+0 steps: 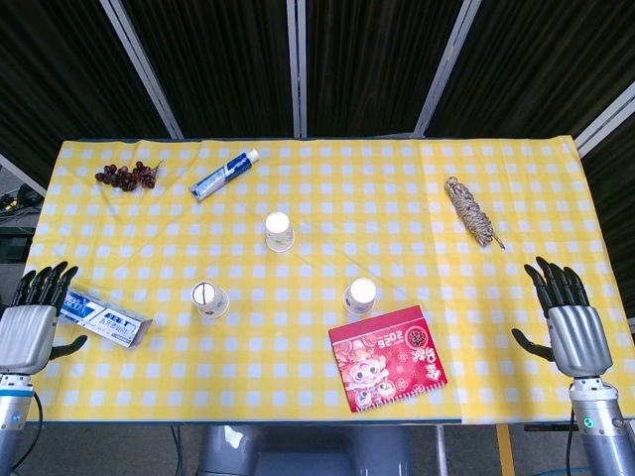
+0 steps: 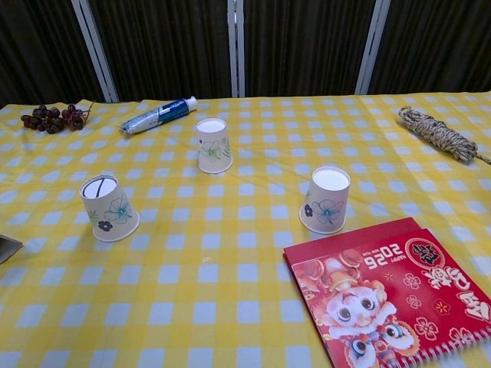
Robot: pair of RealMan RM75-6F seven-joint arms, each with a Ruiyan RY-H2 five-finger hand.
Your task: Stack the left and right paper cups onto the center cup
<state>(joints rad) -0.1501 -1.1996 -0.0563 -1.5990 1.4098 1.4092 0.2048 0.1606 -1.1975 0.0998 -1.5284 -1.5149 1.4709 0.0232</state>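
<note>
Looking down from the head view, three paper cups sit upside down on the yellow checked tablecloth (image 1: pixel 327 213): the left cup (image 1: pixel 208 297), the center cup (image 1: pixel 279 232) farther back, and the right cup (image 1: pixel 360 296), all well apart from one another. The left hand (image 1: pixel 35 319) hovers at the left table edge with fingers spread and nothing in it, just beside a toothpaste box (image 1: pixel 103 317). The right hand (image 1: pixel 569 322) hangs at the right edge, likewise spread and empty. A red calendar (image 1: pixel 389 357) lies just beside the right cup, its top corner close to the cup's rim. Grapes (image 1: pixel 126 176), a toothpaste tube (image 1: pixel 223 175) and a coil of rope (image 1: pixel 472 211) lie toward the far side.

Turning to the chest view, neither hand shows. The left cup (image 2: pixel 110 208), the center cup (image 2: pixel 213 145) and the right cup (image 2: pixel 326 199) stand straight on their rims. The calendar (image 2: pixel 391 295) fills the near right.

Nothing is stacked yet, so the job looks unstarted. I judge the main risks to be these: thin paper walls may crush or slip under a firm grasp; the right hand could snag the calendar while reaching in; the left hand may brush the box on its way. Lowering a cup off-axis could tip the light center cup over.
</note>
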